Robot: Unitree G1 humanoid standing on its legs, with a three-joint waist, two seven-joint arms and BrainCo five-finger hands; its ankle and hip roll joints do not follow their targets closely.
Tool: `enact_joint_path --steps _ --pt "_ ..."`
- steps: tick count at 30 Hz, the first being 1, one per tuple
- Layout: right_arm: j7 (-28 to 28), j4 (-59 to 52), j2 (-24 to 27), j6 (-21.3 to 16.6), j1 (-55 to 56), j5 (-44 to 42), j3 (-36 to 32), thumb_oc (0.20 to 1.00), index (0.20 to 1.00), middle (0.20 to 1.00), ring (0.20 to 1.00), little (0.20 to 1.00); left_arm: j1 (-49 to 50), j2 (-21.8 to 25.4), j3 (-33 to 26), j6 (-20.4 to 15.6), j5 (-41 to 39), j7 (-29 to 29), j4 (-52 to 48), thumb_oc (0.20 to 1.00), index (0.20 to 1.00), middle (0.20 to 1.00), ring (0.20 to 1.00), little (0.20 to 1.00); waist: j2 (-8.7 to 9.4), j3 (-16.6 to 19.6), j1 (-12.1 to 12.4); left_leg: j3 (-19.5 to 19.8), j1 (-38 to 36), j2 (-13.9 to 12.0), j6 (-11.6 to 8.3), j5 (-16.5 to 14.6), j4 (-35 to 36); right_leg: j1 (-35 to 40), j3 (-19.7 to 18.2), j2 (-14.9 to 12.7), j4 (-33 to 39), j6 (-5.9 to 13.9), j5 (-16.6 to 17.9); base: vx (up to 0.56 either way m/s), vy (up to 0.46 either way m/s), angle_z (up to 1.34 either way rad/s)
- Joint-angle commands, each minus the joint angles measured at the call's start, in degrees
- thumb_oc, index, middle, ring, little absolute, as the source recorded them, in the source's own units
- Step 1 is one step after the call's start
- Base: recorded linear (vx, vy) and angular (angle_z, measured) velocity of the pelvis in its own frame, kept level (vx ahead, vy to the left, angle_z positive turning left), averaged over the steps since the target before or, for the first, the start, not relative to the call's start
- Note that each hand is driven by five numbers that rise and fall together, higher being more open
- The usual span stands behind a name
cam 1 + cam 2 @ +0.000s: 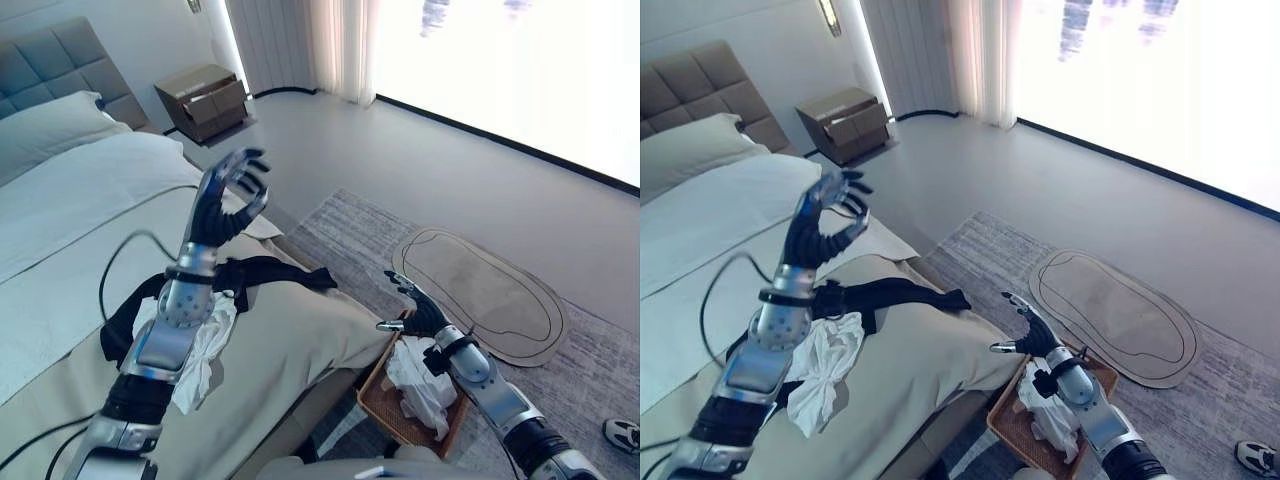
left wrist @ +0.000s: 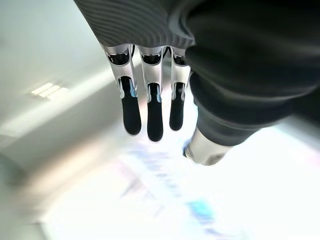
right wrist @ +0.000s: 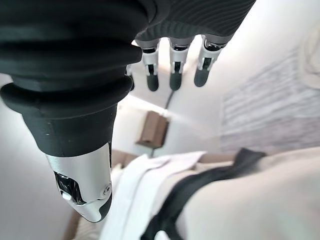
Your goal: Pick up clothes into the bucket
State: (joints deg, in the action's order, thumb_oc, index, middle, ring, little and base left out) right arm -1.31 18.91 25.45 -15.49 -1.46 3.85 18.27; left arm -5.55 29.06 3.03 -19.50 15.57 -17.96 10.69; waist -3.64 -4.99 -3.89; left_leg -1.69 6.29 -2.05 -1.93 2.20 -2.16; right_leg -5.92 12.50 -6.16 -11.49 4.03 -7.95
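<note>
Clothes are seen in two places. A white cloth [image 1: 825, 370] and a black garment [image 1: 885, 295] lie on the bed [image 1: 300, 340], under and just beside the left forearm, below the raised left hand [image 1: 228, 200]. More white clothes [image 1: 420, 385] are piled in the basket [image 1: 385, 405], which stands on the rug [image 1: 340, 225] at the bed's foot, directly under the right wrist.

The left hand is held up in the air above the bed, apart from the black garment beneath it. Its fingers [image 2: 150, 120] are shown loosely curved in the head views and nearly straight in its wrist view, the thumb set apart; nothing is held.

The right hand [image 1: 418, 305] is poised over the basket's far rim, clear of the white pile below it. Its fingers [image 3: 172, 80] are relaxed and spread, the thumb pointed toward the bed; nothing is gripped. In the right wrist view the black garment is seen draped over the bed's edge past the fingers.

A tan oval mat [image 1: 480, 290] lies on the rug beyond the right hand. A nightstand [image 1: 205, 100] stands by the wall beyond the left hand, beside the headboard [image 1: 60, 60]. A pillow [image 1: 45, 125] rests at the bed's head. A shoe [image 1: 622, 433] is seen at the rug's edge, to the right of the right arm.
</note>
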Motion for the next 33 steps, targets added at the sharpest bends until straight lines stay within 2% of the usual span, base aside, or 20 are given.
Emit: enact_joint_path --steps 1,3,4,5,7,8,9,11,12,15,17,22,23,27,28,29,30,33 --pt "-2.4 -3.7 -1.5 -3.2 -3.8 -0.6 -1.5 1.0 1.0 1.0 1.0 1.0 -2.6 3.2 -4.6 0.7 7.4 -9.1 3.8 1.0 1.0 1.0 1.0 1.0 5.16 -5.8 0.1 1.9 3.9 -1.8 -0.94 -3.8 -6.3 0.4 -2.6 -5.7 9.0 5.72 10.8 -0.18 0.042 0.03" --pt "-2.4 -3.6 -1.5 -3.2 -3.9 -0.6 -1.5 1.0 1.0 1.0 1.0 1.0 -2.9 3.1 -4.4 0.5 7.5 -9.4 4.1 1.0 1.0 1.0 1.0 1.0 5.14 -5.7 0.1 2.0 4.4 -1.8 -0.92 -3.9 -6.8 -0.1 -2.7 -5.8 8.7 5.72 10.7 -0.18 0.032 0.03" --pt "-3.7 -4.3 -0.9 -3.9 -5.4 -1.8 -1.6 1.0 1.0 1.0 1.0 1.0 -3.9 3.6 -4.8 2.2 8.8 -13.9 8.9 1.0 1.0 1.0 1.0 1.0 5.78 -10.5 0.1 2.2 9.7 -1.6 -0.57 -4.1 -11.0 -5.2 -3.3 -6.6 4.7 5.55 10.6 -0.27 0.052 0.02" --pt "-3.7 -4.3 -0.9 -3.9 -5.6 -1.9 -1.6 1.0 1.0 1.0 1.0 1.0 -4.1 3.6 -4.7 2.2 8.9 -14.0 9.1 1.0 1.0 1.0 1.0 1.0 5.74 -10.3 0.2 2.2 10.3 -1.6 -0.54 -4.3 -11.5 -5.8 -3.4 -6.6 4.3 5.55 10.4 -0.34 0.076 0.0" --pt "-5.3 -5.0 -0.6 -4.3 -6.6 -2.5 -2.1 1.0 1.0 1.0 1.0 1.0 -6.0 4.0 -3.7 4.1 10.3 -17.2 12.9 1.0 1.0 1.0 1.0 1.0 6.22 -13.9 0.1 2.8 15.3 -1.1 -0.38 -4.2 -15.0 -11.0 -3.5 -7.4 -0.3 5.25 9.7 -0.18 0.072 0.05" --pt "-5.3 -5.0 -0.6 -4.3 -6.7 -2.5 -2.1 1.0 1.0 1.0 1.0 1.0 -6.2 4.0 -3.6 4.1 10.3 -17.3 13.0 1.0 1.0 1.0 1.0 1.0 6.18 -13.6 0.1 2.9 16.0 -1.0 -0.36 -4.4 -15.5 -11.6 -3.5 -7.4 -0.8 5.26 9.4 -0.2 0.082 0.16" --pt "-6.0 -6.1 -0.3 -4.5 -6.8 -2.8 -2.5 1.0 1.0 1.0 1.0 1.0 -7.1 4.8 -3.4 5.7 11.6 -19.0 15.1 1.0 1.0 1.0 1.0 1.0 6.76 -15.4 0.0 3.2 19.1 -0.7 -0.31 -4.6 -17.7 -14.5 -3.6 -7.8 -3.5 5.04 8.8 -0.09 0.038 0.12" --pt "-6.3 -6.7 -0.2 -4.8 -7.0 -3.1 -2.7 1.0 1.0 1.0 1.0 1.0 -8.5 5.5 -2.7 6.5 12.3 -20.2 17.1 1.0 1.0 1.0 1.0 1.0 7.1 -15.6 -0.1 3.4 22.3 -0.6 -0.34 -4.9 -20.0 -17.3 -3.7 -8.1 -5.6 5.01 8.3 -0.14 0.042 0.14" --pt "-7.0 -7.4 0.3 -5.1 -7.2 -3.6 -2.9 1.0 1.0 1.0 1.0 1.0 -10.3 7.1 -1.9 8.3 13.3 -21.1 19.8 1.0 1.0 1.0 1.0 1.0 7.45 -16.8 -0.3 3.7 25.8 -0.4 -0.32 -5.2 -22.5 -20.7 -3.8 -8.4 -8.4 4.92 7.7 -0.12 0.037 0.11" --pt "-7.7 -7.8 0.4 -5.5 -7.5 -4.4 -3.2 1.0 1.0 1.0 1.0 1.0 -12.2 9.0 -0.6 9.5 14.6 -22.5 22.9 1.0 1.0 1.0 1.0 1.0 7.73 -16.9 -0.4 4.0 30.5 -0.5 -0.45 -6.3 -26.1 -25.0 -4.2 -8.5 -12.0 4.82 6.5 -0.11 0.039 0.09" --pt "-9.0 -8.7 1.4 -6.1 -8.2 -5.4 -3.6 1.0 1.0 1.0 1.0 1.0 -14.9 12.8 1.3 12.1 17.4 -24.3 26.2 1.0 1.0 1.0 1.0 1.0 8.0 -17.8 -0.9 4.3 36.5 -0.5 -0.39 -6.7 -29.8 -31.3 -4.7 -8.5 -16.1 4.69 5.9 -0.11 0.043 0.06" --pt "-10.1 -10.2 2.4 -6.5 -8.4 -6.3 -4.8 1.0 1.0 1.0 1.0 1.0 -17.9 16.3 2.8 15.0 20.0 -24.8 28.4 1.0 1.0 1.0 1.0 1.0 8.47 -18.5 -1.3 4.6 42.6 -0.7 -0.25 -7.1 -33.1 -37.0 -5.1 -8.6 -19.1 4.61 5.5 -0.07 0.028 0.02" --pt "-10.3 -11.2 2.7 -6.8 -8.4 -6.9 -5.2 1.0 1.0 1.0 1.0 1.0 -19.9 18.5 3.0 16.0 20.4 -25.5 29.9 1.0 1.0 1.0 1.0 1.0 8.61 -19.0 -1.6 4.9 45.3 -0.7 -0.15 -7.0 -34.1 -39.8 -5.4 -8.6 -20.6 4.7 5.4 -0.05 0.023 0.02" --pt "-10.7 -11.8 3.0 -6.9 -8.3 -6.7 -5.6 1.0 1.0 1.0 1.0 1.0 -21.5 20.9 3.2 17.4 21.4 -25.5 30.3 1.0 1.0 1.0 1.0 1.0 8.67 -19.2 -1.8 5.0 48.1 -0.6 -0.02 -7.0 -35.4 -42.8 -5.6 -8.7 -22.0 4.59 5.3 -0.01 0.019 0.03" --pt "-10.7 -12.3 3.3 -6.9 -8.0 -6.8 -5.7 1.0 1.0 1.0 1.0 1.0 -22.8 22.3 3.3 18.1 21.9 -25.7 30.7 1.0 1.0 1.0 1.0 1.0 8.71 -19.1 -1.9 5.3 49.0 -0.7 -0.16 -9.0 -36.6 -43.8 -6.0 -8.5 -23.4 5.05 3.6 0.0 0.0 0.0" --pt "-10.7 -12.3 3.3 -6.9 -8.0 -6.8 -5.8 1.0 1.0 1.0 1.0 1.0 -23.0 22.4 3.4 18.0 21.9 -25.7 30.7 1.0 1.0 1.0 1.0 1.0 8.76 -19.3 -1.9 5.1 49.8 -0.6 0.1 -7.3 -36.4 -44.4 -5.8 -8.7 -23.0 4.57 5.0 0.06 0.012 -0.01" --pt "-10.5 -12.6 3.5 -7.0 -7.6 -6.9 -5.8 1.0 1.0 1.0 1.0 1.0 -23.8 23.8 3.5 18.6 22.6 -25.7 30.8 1.0 1.0 1.0 1.0 1.0 8.7 -19.1 -2.0 5.5 50.3 -0.5 -0.03 -9.1 -37.4 -45.2 -6.1 -8.6 -24.4 5.12 3.5 0.0 0.0 0.0" --pt "-10.2 -13.1 3.8 -7.0 -6.7 -7.1 -6.1 1.0 1.0 1.0 1.0 1.0 -24.5 25.5 4.0 20.0 24.1 -25.1 31.3 1.0 1.0 1.0 1.0 1.0 8.67 -18.9 -2.3 5.9 51.9 -0.5 0.14 -9.6 -38.6 -46.7 -6.4 -8.6 -25.2 5.17 3.2 0.02 0.004 -0.01"
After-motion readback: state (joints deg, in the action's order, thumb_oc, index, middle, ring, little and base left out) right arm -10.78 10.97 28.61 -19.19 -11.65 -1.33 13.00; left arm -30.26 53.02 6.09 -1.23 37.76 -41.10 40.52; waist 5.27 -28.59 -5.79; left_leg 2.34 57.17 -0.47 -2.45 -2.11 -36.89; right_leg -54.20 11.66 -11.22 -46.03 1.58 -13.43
